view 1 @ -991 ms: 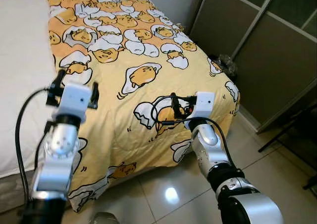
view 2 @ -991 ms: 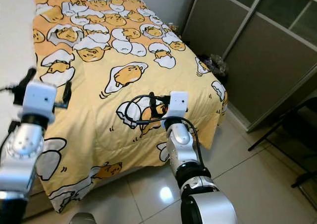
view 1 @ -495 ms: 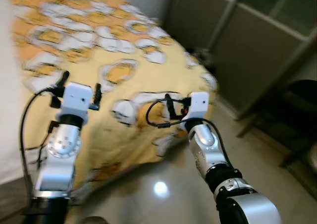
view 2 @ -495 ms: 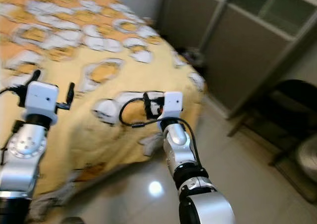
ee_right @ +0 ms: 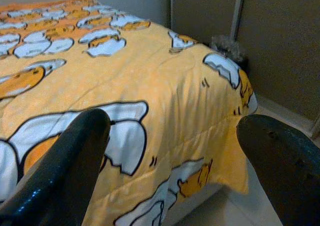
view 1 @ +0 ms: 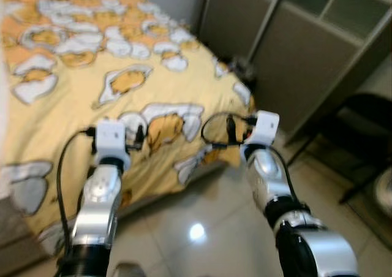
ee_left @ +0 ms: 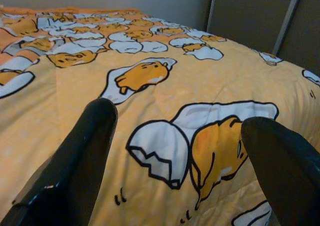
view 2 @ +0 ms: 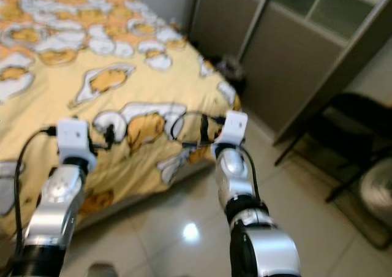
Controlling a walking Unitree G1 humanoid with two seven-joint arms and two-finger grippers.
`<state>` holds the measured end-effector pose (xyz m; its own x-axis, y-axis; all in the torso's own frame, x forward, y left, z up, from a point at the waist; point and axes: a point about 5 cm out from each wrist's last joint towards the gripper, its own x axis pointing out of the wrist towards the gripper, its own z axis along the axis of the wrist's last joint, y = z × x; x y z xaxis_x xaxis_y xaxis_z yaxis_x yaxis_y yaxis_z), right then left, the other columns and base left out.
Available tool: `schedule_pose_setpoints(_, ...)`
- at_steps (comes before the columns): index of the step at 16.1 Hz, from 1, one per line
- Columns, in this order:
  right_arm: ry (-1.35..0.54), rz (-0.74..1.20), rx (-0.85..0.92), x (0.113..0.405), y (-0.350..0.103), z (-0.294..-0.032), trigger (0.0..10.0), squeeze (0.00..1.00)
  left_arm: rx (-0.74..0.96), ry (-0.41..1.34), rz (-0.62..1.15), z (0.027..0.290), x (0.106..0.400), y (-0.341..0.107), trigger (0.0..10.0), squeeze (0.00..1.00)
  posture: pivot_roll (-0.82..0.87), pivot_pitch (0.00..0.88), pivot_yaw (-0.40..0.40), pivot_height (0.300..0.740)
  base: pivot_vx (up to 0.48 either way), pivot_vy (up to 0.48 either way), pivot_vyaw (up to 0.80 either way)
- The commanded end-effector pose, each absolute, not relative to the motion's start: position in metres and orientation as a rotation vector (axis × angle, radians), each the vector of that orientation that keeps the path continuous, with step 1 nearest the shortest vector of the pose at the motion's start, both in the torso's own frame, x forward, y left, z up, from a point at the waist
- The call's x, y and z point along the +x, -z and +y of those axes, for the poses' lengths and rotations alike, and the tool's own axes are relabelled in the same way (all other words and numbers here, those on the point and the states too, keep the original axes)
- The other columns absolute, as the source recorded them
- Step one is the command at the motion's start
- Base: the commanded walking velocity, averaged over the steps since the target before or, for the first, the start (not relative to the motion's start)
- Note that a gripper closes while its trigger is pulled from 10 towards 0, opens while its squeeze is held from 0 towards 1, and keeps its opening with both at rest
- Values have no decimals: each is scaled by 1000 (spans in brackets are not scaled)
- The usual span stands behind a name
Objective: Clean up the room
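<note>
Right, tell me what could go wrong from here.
1. Both grippers, left and right, are open in front of the yellow blanket; a finger could snag the cloth and drag it off the bed.
2. A black chair stands on the tiled floor to the robot's right; turning that way could bump its legs.

Grey sliding wardrobe doors (view 1: 306,56) (blurred), glossy tiled floor (view 1: 202,228)
</note>
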<state>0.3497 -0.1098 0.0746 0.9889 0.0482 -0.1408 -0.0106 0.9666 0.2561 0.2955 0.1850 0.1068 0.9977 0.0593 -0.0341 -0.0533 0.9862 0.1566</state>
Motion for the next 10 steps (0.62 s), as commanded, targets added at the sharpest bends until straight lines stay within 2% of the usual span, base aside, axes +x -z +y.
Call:
schedule_pose_setpoints(1,-34,117,262,354,-82,-113,10000,0,159,-18,29,180,297,-108,10000,0,325,9,-263,740,0,0,0)
schedule_pose_setpoints(4,-112,70,197,353,-86,-107,10000,0,177,-9,13,181,297,-111,10000,0,330,7,-265,740,0,0,0)
schedule_pose_setpoints(7,-381,-52,90,359,-117,-72,10000,0,223,75,-65,172,304,-129,10000,0,329,0,-268,740,0,0,0)
schedule_pose_setpoints(10,-523,-54,73,360,-124,-56,10000,0,229,150,-16,169,311,-124,10000,0,336,0,-279,740,0,0,0)
